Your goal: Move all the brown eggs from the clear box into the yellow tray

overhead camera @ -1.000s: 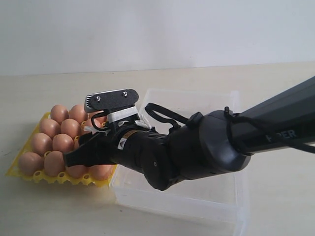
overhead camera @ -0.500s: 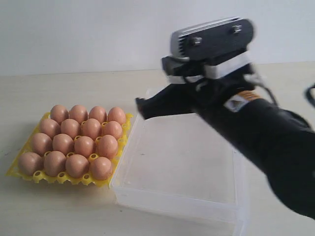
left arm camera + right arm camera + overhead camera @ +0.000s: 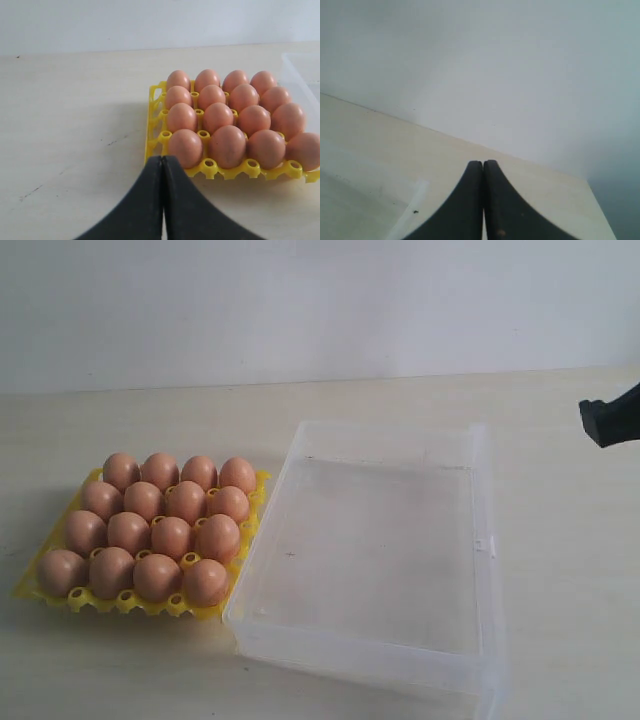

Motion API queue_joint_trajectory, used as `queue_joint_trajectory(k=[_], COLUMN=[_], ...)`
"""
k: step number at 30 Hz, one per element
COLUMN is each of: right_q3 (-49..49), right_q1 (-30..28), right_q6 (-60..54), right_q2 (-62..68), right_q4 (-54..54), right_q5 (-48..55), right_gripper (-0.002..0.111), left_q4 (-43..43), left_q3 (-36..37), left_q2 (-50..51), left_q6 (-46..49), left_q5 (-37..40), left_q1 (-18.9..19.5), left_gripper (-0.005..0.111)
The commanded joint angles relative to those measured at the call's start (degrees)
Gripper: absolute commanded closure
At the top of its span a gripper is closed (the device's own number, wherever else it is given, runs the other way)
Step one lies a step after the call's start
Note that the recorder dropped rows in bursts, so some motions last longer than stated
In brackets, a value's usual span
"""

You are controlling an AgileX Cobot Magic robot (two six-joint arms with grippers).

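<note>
1. Brown eggs (image 3: 170, 537): sixteen counted, four rows of four. Every egg in view is seated in a cup of the yellow tray (image 3: 122, 602).
2. The tray lies flat on the pale table (image 3: 560, 570), at the left of the exterior view. Its right edge is just beside the left wall of the clear box (image 3: 360, 652).
3. The box sits right of the tray, with the small latch on its right wall. A plain light wall (image 3: 320, 310) stands behind the table.
4. Left gripper (image 3: 163, 159): fingers pressed flush together, nothing between them. The tips point at the tray's nearest row and are over bare table, just short of the rim.
5. Right gripper (image 3: 610, 422): only a black tip shows at the right edge of the exterior view, well apart from the eggs. In its wrist view the fingers meet, gripping nothing. The translucent patch there may be the box's corner.
</note>
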Motion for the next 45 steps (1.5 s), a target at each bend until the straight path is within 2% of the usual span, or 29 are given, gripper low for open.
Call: queue_joint_trajectory(k=[1, 4, 8, 13, 16, 19, 25, 31, 37, 42, 45], right_q3=[3.2, 3.5, 3.5, 3.6, 3.6, 3.6, 3.8, 4.1, 10.6, 20.0, 26.5], right_q1=[-9.3, -15.4, -21.8, -25.1, -26.3, -27.7, -33.0, -37.5, -39.0, -39.0, -39.0], right_q6=[6.0, 9.7, 10.4, 11.1, 8.8, 5.7, 5.1, 5.1, 5.1, 5.6, 11.3], right_q2=[-0.9, 0.2, 1.9, 1.9, 1.9, 1.9, 2.7, 2.4, -7.6, -21.9, -30.2], right_q4=[-6.7, -12.0, -13.8, -15.0, -21.3, -22.5, -25.1, -35.6, -41.4, -40.6, -36.9], right_q5=[15.2, 24.5, 31.1, 32.8, 31.0, 30.1, 36.1, 42.4, 42.1, 41.0, 38.8], right_gripper=[0.108, 0.108, 0.108, 0.108, 0.108, 0.108, 0.108, 0.108, 0.108, 0.108, 0.108], left_q4=[-0.1, -0.1, -0.1, -0.1, -0.1, -0.1, -0.1, -0.1, -0.1, -0.1, -0.1], left_q3=[-0.2, -0.2, -0.2, -0.2, -0.2, -0.2, -0.2, -0.2, -0.2, -0.2, -0.2], left_q2=[-0.3, -0.3, -0.3, -0.3, -0.3, -0.3, -0.3, -0.3, -0.3, -0.3, -0.3], left_q6=[0.0, 0.0, 0.0, 0.0, 0.0, 0.0, 0.0, 0.0, 0.0, 0.0, 0.0], left_q5=[-0.6, -0.6, -0.6, -0.6, -0.6, -0.6, -0.6, -0.6, -0.6, -0.6, -0.6], left_q1=[0.1, 0.1, 0.1, 0.1, 0.1, 0.1, 0.1, 0.1, 0.1, 0.1, 0.1], left_gripper=[0.107, 0.107, 0.107, 0.107, 0.107, 0.107, 0.107, 0.107, 0.107, 0.107, 0.107])
